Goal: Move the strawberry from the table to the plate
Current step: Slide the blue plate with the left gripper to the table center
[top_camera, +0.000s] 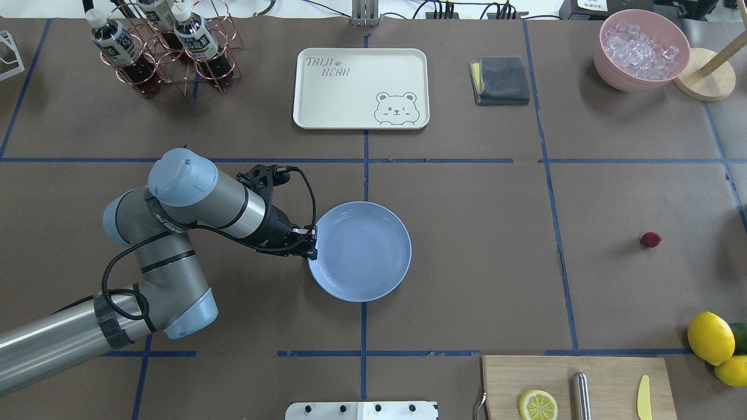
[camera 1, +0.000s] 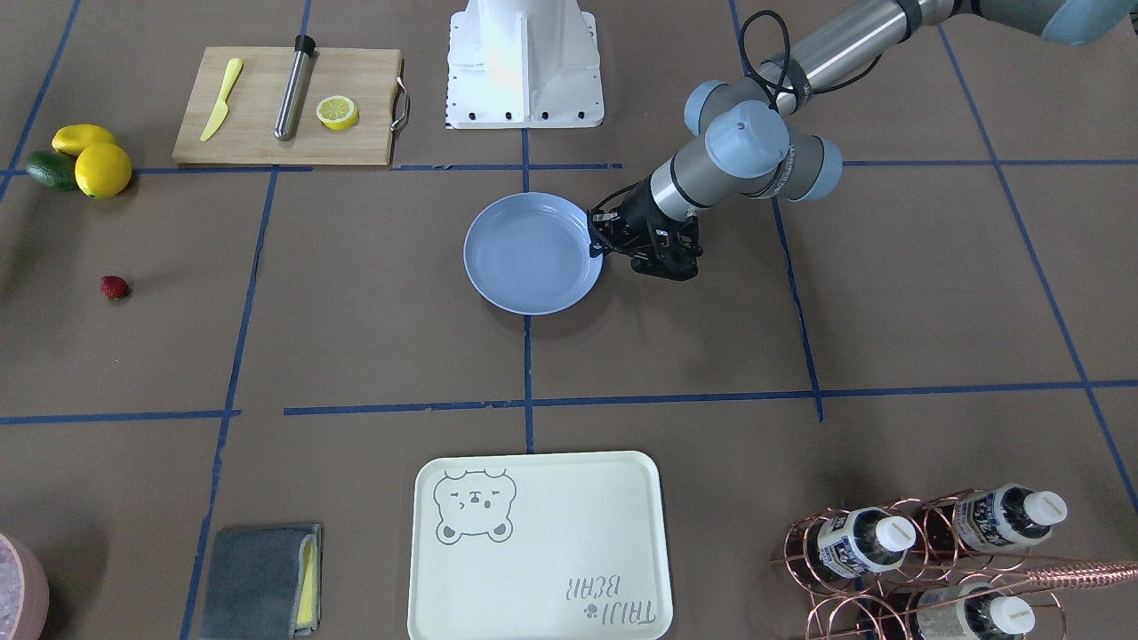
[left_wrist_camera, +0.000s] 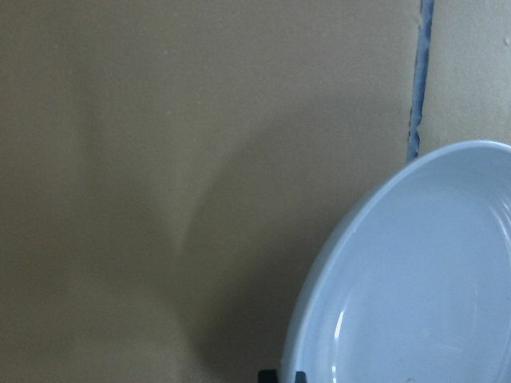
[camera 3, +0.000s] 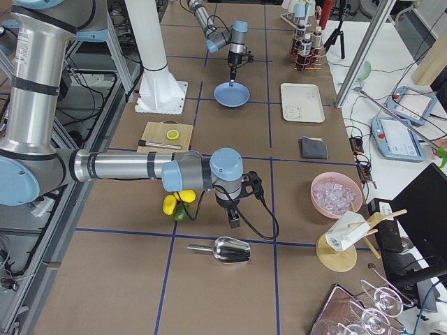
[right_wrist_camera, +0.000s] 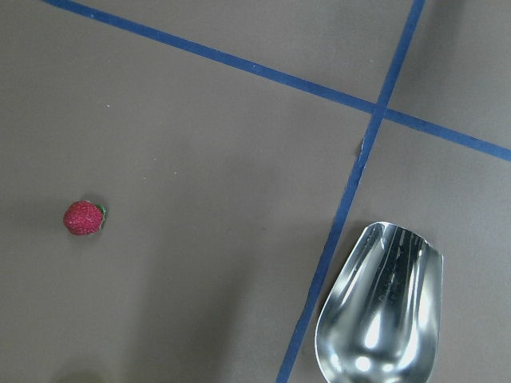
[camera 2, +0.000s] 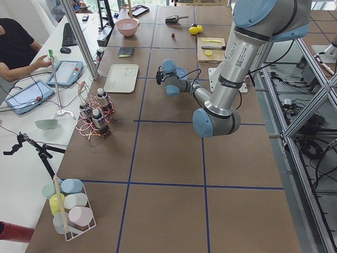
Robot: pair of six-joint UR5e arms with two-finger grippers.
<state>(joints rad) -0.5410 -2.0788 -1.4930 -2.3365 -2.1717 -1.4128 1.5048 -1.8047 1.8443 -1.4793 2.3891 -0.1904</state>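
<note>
- Tools first: the left tool (top_camera: 310, 242) sits low at the rim of the plate (top_camera: 360, 251), on the side nearest its own arm. Its dark end meets the rim. The jaws are almost shut, and they grip the rim.
- The left wrist view shows the light-blue plate curving through the lower right corner, with two small dark fingertips (left_wrist_camera: 267, 376) at the bottom edge, right against the rim.
- The right tool (camera 3: 233, 220) points down over the desk (top_camera: 467, 262) toward the robot's right end. It shows only in the side view, so whether it is wide or closed cannot be told.
- Straight below it, the right wrist view shows the strawberry (right_wrist_camera: 83, 218) at the left and a shiny metal scoop (right_wrist_camera: 382, 319) at the lower right. They are well apart, with a blue tape line between them.
- The strawberry, small and dark red, lies alone on the brown desk on the robot's right side, well apart from the plate, which stands at the middle of the desk.
- Toward the robot's near right corner, two lemons (top_camera: 709, 337) and a green avocado (top_camera: 740, 335) huddle together, touching.
- A wooden cutting board (top_camera: 607, 370) by the robot's base carries a lemon half, a metal rod and a yellow knife.
- Beyond the plate lies a cream tray (top_camera: 338, 93) with a bear drawing.
</note>
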